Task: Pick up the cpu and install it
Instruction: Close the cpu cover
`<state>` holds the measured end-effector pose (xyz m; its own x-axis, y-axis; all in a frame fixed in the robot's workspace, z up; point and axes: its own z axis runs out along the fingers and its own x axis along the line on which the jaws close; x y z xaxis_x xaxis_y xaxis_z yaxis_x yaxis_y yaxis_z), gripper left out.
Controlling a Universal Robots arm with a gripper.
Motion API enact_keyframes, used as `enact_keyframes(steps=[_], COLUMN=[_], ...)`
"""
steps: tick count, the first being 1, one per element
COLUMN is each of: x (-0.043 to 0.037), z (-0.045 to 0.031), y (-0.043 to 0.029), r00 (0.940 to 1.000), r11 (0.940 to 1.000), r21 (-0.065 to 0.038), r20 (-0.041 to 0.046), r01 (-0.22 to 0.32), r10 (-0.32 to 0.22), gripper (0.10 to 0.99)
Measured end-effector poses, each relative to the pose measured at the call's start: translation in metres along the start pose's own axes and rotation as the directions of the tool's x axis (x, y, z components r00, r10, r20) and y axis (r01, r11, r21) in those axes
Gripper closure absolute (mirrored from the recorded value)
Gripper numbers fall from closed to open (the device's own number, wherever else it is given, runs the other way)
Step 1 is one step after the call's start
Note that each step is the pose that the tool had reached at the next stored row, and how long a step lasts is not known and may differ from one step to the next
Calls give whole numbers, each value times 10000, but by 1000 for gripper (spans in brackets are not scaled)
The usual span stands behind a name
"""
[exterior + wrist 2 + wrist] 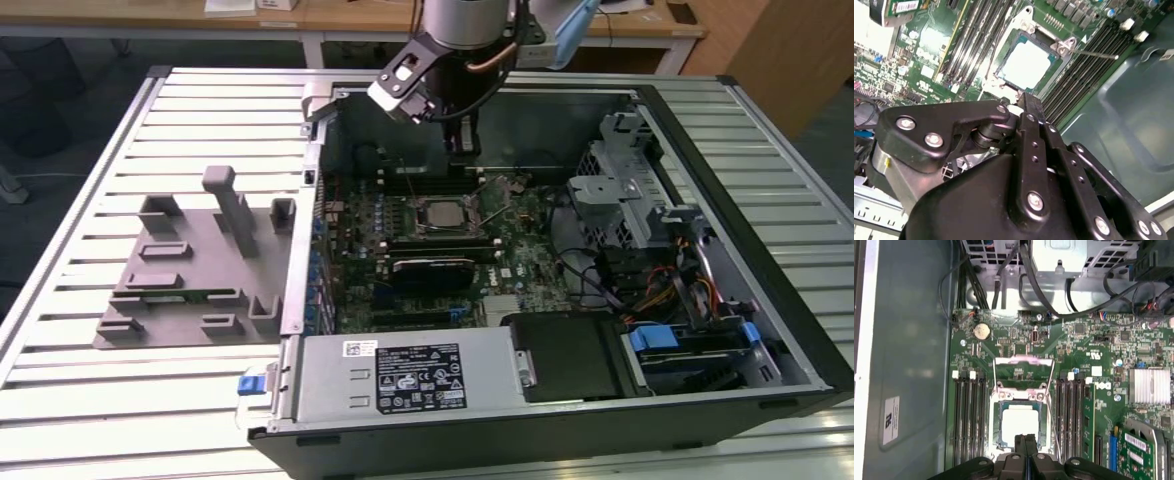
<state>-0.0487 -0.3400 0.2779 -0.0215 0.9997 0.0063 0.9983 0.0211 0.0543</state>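
Note:
The cpu (438, 213) lies flat in the motherboard's socket inside the open computer case, its silver top facing up. Both wrist views show it in the socket frame (1026, 65) (1019, 422). The socket's metal load plate (1023, 365) stands swung open, with its thin lever (1094, 52) sticking out to one side. My gripper (463, 148) hangs above the board, just behind the socket in the exterior view. Its two black fingers (1025, 439) are pressed together with nothing between them, and their tips (1026, 100) sit beside the socket's edge, apart from the cpu.
A grey fixture tray (187, 270) lies on the slatted table at the exterior view's left. The case holds a power supply (400, 375) at the front and a drive cage (627, 200) with cables at the exterior view's right. A green memory stick (1088, 415) and a heatsink (1149, 385) are on the same side of the socket.

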Motion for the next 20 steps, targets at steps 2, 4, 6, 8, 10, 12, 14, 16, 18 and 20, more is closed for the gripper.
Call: enact_keyframes(steps=[2, 4, 6, 8, 10, 12, 14, 16, 18, 20], x=[-1, -2, -4, -5, -6, -8, -9, -12, -14, -16], z=[2, 5, 8, 11, 14, 17, 20, 24, 27, 31], y=[41, 87, 139, 192, 250, 305, 367, 430, 499, 571], r00=[10000, 10000, 10000, 10000, 10000, 10000, 10000, 10000, 10000, 10000], r11=[10000, 10000, 10000, 10000, 10000, 10000, 10000, 10000, 10000, 10000], r21=[3, 6, 12, 19, 26, 33, 41, 49, 59, 71], r20=[-1, -1, 0, -1, -1, -1, -2, -2, -3, -3], r01=[-1, -1, 0, -1, 0, -2, -1, -2, -3, 0], r10=[1, 1, 0, 1, 0, 2, 1, 2, 3, 0], gripper=[980, 980, 980, 980, 980, 980, 980, 980, 980, 980])
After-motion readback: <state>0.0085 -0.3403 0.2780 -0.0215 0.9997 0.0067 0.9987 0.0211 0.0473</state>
